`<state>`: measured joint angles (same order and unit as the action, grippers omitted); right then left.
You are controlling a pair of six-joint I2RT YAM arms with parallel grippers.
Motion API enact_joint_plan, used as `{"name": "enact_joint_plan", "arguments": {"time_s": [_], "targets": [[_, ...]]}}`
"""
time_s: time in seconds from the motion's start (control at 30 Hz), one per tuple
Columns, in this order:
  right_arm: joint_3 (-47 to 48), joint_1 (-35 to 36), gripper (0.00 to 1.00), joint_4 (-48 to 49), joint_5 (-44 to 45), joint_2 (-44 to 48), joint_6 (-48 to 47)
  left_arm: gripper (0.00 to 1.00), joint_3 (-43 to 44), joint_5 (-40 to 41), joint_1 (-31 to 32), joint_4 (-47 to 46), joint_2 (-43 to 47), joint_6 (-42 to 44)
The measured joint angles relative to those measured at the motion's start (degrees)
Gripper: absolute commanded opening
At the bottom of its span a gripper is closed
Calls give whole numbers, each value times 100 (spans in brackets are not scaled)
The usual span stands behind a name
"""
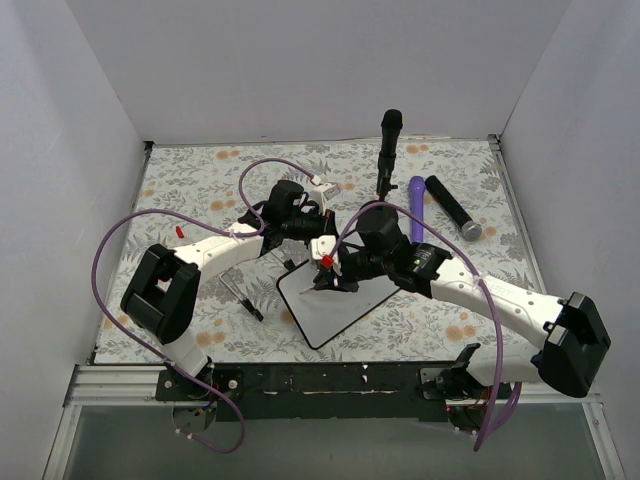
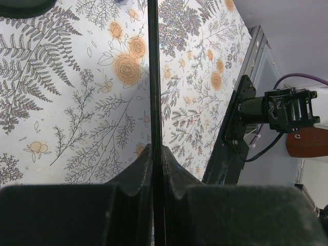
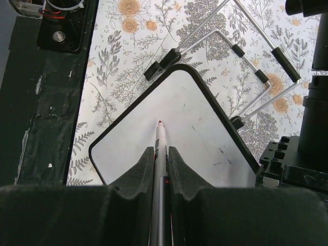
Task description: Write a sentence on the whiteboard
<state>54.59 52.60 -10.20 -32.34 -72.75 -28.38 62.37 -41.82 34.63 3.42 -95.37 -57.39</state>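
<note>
The whiteboard (image 1: 335,305) leans mid-table (image 1: 200,180), toward the near edge, with no words on it. The left gripper (image 2: 155,149) clamps its far edge, likely to steady it. The right gripper (image 3: 160,149) pinches a marker (image 3: 160,134), its tip poised over the board.

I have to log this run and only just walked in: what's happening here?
The right fingers are shut on a red-tipped marker, its tip over the whiteboard on the floral table. The left fingers clamp a thin black edge, apparently the board's frame, likely to steady it. No red writing shows on the board yet, only faint specks.
</note>
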Motion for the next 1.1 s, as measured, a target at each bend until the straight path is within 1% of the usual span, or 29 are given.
{"name": "enact_joint_plan", "arguments": {"time_s": [0.33, 0.77, 1.1], "targets": [[0, 35, 1, 142, 243, -170, 122, 0, -2, -2, -2, -2, 0, 7], [0, 37, 1, 160, 415, -177, 157, 0, -2, -2, -7, -7, 0, 15], [0, -264, 1, 138, 452, -55, 240, 0, -7, -13, -35, -11, 0, 42]]}}
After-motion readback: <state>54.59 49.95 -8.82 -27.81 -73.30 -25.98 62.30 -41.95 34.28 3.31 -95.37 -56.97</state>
